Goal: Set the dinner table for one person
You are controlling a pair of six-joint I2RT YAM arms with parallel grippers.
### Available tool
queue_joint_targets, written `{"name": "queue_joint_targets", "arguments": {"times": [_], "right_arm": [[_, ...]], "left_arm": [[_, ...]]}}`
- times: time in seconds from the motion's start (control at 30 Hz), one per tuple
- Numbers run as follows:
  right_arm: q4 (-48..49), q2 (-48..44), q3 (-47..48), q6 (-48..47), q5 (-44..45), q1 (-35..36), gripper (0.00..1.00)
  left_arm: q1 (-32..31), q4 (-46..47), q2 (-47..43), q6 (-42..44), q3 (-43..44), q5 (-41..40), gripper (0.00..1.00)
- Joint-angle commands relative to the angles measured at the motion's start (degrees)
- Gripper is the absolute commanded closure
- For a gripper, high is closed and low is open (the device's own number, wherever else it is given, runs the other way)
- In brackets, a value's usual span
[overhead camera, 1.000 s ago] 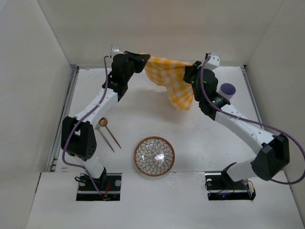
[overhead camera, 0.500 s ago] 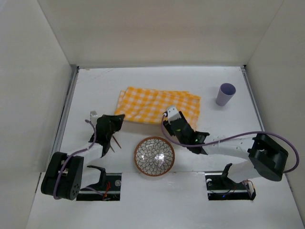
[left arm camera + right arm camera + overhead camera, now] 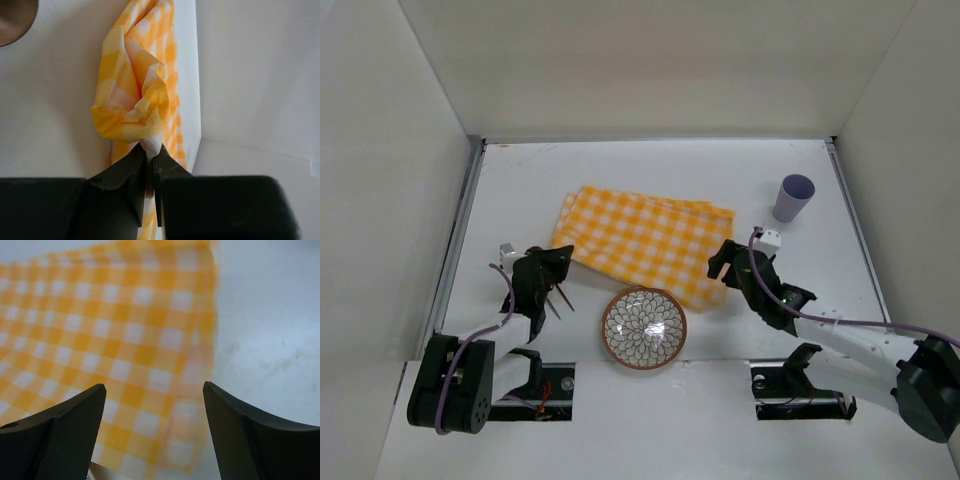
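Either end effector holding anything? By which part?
Left end effector pinches the yellow checked cloth by its bunched-up near-left corner. Right end effector is open over the cloth's edge, holding nothing.

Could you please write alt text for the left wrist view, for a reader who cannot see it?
The left end effector, seen from its own wrist camera, is shut on a bunched corner of the yellow-and-white checked cloth. The rest of the cloth runs away from it over the white tabletop.

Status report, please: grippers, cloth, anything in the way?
Left gripper shut on checked cloth corner. Right gripper open above it. Cloth spread on dinner table. Bowl close at its near edge.
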Motion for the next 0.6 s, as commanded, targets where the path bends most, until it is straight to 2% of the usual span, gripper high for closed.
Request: {"name": "queue_joint_targets", "arguments": {"times": [0.0, 0.1, 0.2, 0.33, 0.4, 0.5, 0.57], "right_arm": [[-5.0, -0.5, -3.8, 13.4, -10.7, -4.8, 0.15], [-5.2, 2.2, -3.0, 12.7, -15.8, -8.9, 0.14], [-3.9, 5.6, -2.2, 13.5, -18.1, -9.6, 0.15], [0.1, 13.1, 0.0, 14.6, -21.9, -9.9, 0.28], [2.9, 16.9, 1.1, 14.8, -23.4, -10.3, 0.39], [5.8, 20.4, 2.9, 15.5, -23.2, -12.8, 0.7], [6.5, 22.0, 5.4, 15.0, -20.9, -15.5, 0.78]], "left_arm": [[-0.2, 4.0, 1.5, 1.2, -0.2, 0.9, 0.92], [-1.1, 5.6, 3.5, 1.1, 0.7, 0.8, 0.92], [-1.3, 6.3, 4.8, 0.8, 0.8, 0.9, 0.92], [-1.2, 7.7, 5.6, 0.7, -0.2, 0.9, 0.92], [-0.8, 8.3, 6.0, 0.9, -0.4, 1.5, 0.91], [-0.6, 8.8, 7.5, 1.1, -0.5, 2.3, 0.91], [-0.6, 9.9, 9.3, 1.5, -0.5, 2.5, 0.91]]}}
